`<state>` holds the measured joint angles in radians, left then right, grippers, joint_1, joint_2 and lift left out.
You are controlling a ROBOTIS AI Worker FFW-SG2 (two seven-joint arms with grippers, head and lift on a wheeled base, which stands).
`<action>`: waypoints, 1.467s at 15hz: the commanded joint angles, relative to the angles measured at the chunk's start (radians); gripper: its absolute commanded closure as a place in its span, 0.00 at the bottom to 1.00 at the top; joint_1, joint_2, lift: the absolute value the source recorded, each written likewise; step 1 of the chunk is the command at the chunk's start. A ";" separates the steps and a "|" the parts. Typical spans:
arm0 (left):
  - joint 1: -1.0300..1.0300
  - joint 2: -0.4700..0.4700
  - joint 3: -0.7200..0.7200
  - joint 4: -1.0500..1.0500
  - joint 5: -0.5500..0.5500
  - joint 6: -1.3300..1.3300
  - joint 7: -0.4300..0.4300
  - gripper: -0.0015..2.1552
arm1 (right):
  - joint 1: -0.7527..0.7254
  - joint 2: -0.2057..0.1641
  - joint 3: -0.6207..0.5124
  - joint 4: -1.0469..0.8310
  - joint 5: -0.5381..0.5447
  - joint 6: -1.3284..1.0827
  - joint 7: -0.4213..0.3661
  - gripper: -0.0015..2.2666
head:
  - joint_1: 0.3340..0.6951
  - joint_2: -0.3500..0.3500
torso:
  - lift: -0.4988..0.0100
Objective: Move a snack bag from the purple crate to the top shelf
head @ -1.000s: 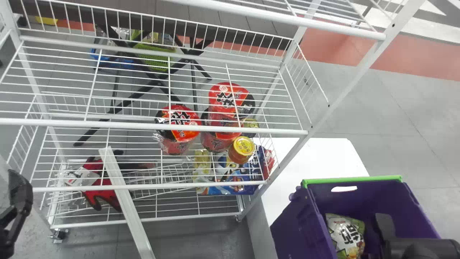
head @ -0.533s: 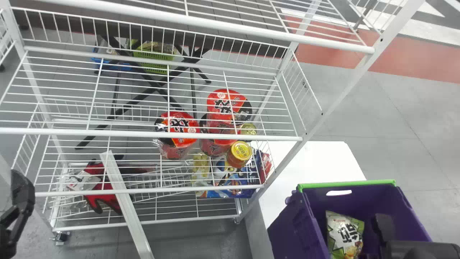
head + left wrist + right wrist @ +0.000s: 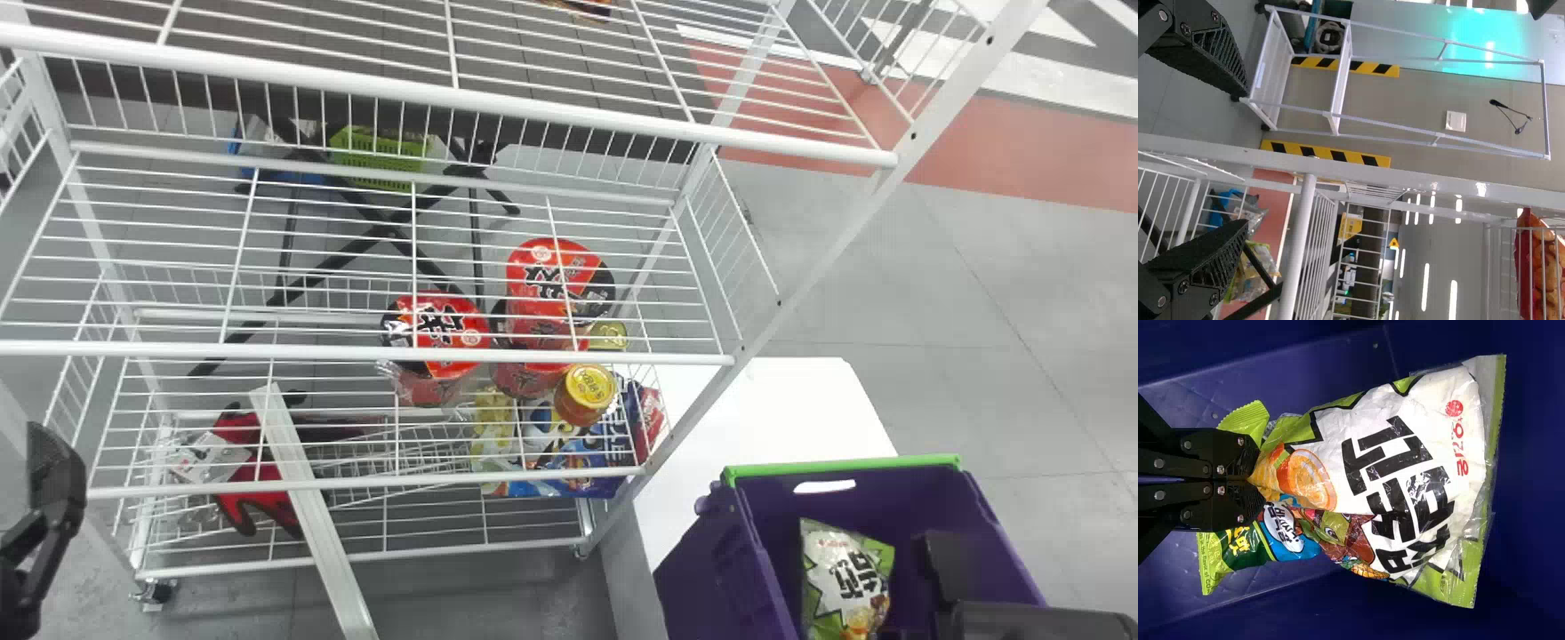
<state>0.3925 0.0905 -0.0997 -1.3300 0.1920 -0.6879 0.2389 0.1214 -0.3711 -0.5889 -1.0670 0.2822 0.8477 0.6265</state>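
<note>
Grasp step, likely — right end effector pinched on one end of the white-and-green snack bag, down in the purple crate. Left end effector wide. Next: lift straight out — then swing up to the top shelf.

- Left gripper, fingers spread wide
- Between the fingers and past them, white rail
- Beyond both fingertips, white frame, striped floor tape
- Well past one fingertip, red-and-orange packet
</note>
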 commanded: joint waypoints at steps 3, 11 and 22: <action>0.000 0.000 -0.002 0.000 0.000 0.006 0.000 0.07 | 0.032 0.028 -0.031 -0.067 0.000 0.026 0.013 0.94 | 1.00 0.00 | 0.37; 0.002 0.000 -0.006 -0.006 -0.003 0.015 0.002 0.07 | 0.063 0.038 -0.048 -0.100 -0.025 0.020 0.013 0.94 | 1.00 0.00 | 0.43; 0.006 0.003 -0.015 -0.009 -0.006 0.021 0.002 0.07 | 0.132 0.069 -0.077 -0.199 -0.052 0.020 0.025 0.94 | 1.00 0.00 | 0.52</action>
<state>0.3982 0.0930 -0.1140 -1.3384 0.1873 -0.6689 0.2408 0.2409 -0.3091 -0.6627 -1.2457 0.2311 0.8647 0.6518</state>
